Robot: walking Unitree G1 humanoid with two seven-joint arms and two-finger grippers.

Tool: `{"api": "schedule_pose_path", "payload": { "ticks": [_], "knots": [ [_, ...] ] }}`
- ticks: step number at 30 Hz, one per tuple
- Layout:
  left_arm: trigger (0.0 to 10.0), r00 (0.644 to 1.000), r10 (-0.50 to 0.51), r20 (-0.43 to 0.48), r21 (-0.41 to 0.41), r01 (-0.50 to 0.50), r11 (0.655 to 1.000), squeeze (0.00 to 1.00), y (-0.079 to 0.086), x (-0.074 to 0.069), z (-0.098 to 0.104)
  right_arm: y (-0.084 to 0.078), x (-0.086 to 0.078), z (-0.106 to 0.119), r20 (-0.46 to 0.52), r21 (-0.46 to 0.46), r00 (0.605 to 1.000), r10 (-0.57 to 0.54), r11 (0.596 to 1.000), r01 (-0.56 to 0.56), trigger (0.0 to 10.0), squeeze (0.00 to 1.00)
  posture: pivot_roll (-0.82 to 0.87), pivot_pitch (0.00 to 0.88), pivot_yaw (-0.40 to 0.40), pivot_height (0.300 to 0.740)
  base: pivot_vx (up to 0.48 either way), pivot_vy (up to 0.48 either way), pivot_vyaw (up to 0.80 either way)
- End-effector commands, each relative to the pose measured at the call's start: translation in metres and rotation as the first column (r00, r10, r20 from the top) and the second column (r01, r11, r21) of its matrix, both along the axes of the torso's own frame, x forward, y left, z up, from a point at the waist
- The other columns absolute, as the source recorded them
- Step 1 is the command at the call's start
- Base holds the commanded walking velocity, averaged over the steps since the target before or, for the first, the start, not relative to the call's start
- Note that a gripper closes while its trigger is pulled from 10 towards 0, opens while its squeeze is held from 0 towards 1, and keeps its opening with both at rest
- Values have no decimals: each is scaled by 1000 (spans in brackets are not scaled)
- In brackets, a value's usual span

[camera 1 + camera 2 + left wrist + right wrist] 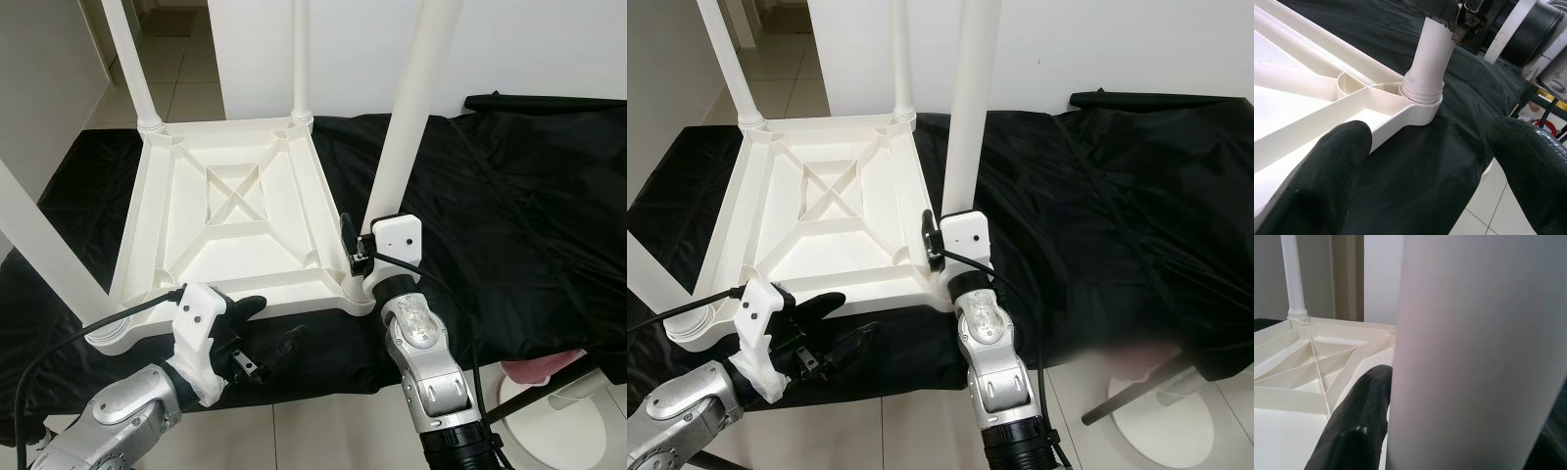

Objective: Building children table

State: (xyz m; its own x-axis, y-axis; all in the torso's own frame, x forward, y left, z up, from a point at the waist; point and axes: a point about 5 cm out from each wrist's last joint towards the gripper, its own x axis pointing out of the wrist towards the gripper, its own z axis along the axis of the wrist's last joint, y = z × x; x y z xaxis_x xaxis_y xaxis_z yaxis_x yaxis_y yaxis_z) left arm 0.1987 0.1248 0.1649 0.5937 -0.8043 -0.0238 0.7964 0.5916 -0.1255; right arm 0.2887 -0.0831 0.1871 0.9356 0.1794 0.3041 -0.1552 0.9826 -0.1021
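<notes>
On the black cloth [509,186] spread over a table, the white children's table [235,211] is seen lying upside down, its ribbed underside turned up and a cross of ribs at its centre. Legs are seen standing upright from its corners: two at the far corners, one at the near left corner running out past the picture's edge, and the near right leg [407,108] rising tall and white from its socket. That near right leg is clasped low down, just above the socket, by the right tool [939,240], whose black fingers are closed around the post; in the right wrist view one finger [1359,423] is pressed against the leg's side, with the table's ribs and a far leg [1292,276] seen beyond it. The left tool [263,328] is held at the table's near edge, by the near left corner, its two black fingers spread wide and gripping nothing; one finger [1317,181] is laid over the white rim while the other [1533,171] hangs over the cloth. Through the left wrist view the near right socket [1421,95] is looked upon directly, the leg seated in its ringed collar at the corner. Off the cloth's near right edge, a round white base [554,416] is glimpsed on the floor.
</notes>
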Motion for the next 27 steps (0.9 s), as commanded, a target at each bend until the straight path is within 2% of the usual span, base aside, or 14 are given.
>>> {"api": "schedule_pose_path", "payload": {
  "ticks": [1,2,3,5,9,15,18,19,20,22,26,27],
  "knots": [
    [10000,990,-144,11,-2,144,990,0,-5,-6,3,2,-1,-1,-30,50,1000,3,999,-1,10000,0,21,76,14,740,0,0,0],
    [10000,990,-144,11,-2,144,990,0,-5,-6,3,2,-1,-1,-30,50,1000,3,999,-1,10000,0,21,76,14,740,0,0,0],
    [10000,989,-146,9,-4,146,989,0,-5,-6,3,3,0,-2,-51,100,999,6,995,-1,10000,0,21,76,14,740,0,0,0],
    [10000,989,-146,9,-4,146,989,0,-5,-6,3,3,0,-2,-51,100,999,6,995,-1,10000,0,21,76,14,740,0,0,0],
    [10000,988,-152,4,-7,152,988,0,-6,-7,3,5,3,2,-67,168,998,20,986,-9,10000,0,28,61,11,740,0,0,0],
    [10000,988,-154,3,-5,154,988,0,-7,-8,2,4,4,3,-72,186,997,22,982,-8,10000,0,29,58,11,740,0,0,0],
    [10000,988,-152,6,-3,152,988,0,-6,-7,2,5,6,3,-85,230,996,34,973,-14,10000,0,34,46,6,740,0,0,0],
    [10000,988,-157,9,1,157,988,0,-7,-6,3,6,8,1,-122,338,990,63,941,-18,10000,0,34,46,6,740,0,0,0],
    [10000,987,-160,10,4,160,987,0,-7,-6,2,6,9,0,-135,379,988,74,925,-18,10000,0,40,38,1,740,0,0,0],
    [10000,987,-160,10,4,160,987,0,-7,-6,2,6,9,0,-135,379,988,74,925,-18,10000,0,40,38,1,740,0,0,0],
    [10000,988,-156,14,6,156,988,0,-7,-5,3,0,18,-3,-187,542,975,123,840,-3,10000,0,49,27,0,740,0,0,0],
    [10000,988,-156,14,6,156,988,0,-7,-5,3,0,18,-3,-187,542,975,123,840,-3,10000,0,49,27,0,740,0,0,0]
  ]
}}
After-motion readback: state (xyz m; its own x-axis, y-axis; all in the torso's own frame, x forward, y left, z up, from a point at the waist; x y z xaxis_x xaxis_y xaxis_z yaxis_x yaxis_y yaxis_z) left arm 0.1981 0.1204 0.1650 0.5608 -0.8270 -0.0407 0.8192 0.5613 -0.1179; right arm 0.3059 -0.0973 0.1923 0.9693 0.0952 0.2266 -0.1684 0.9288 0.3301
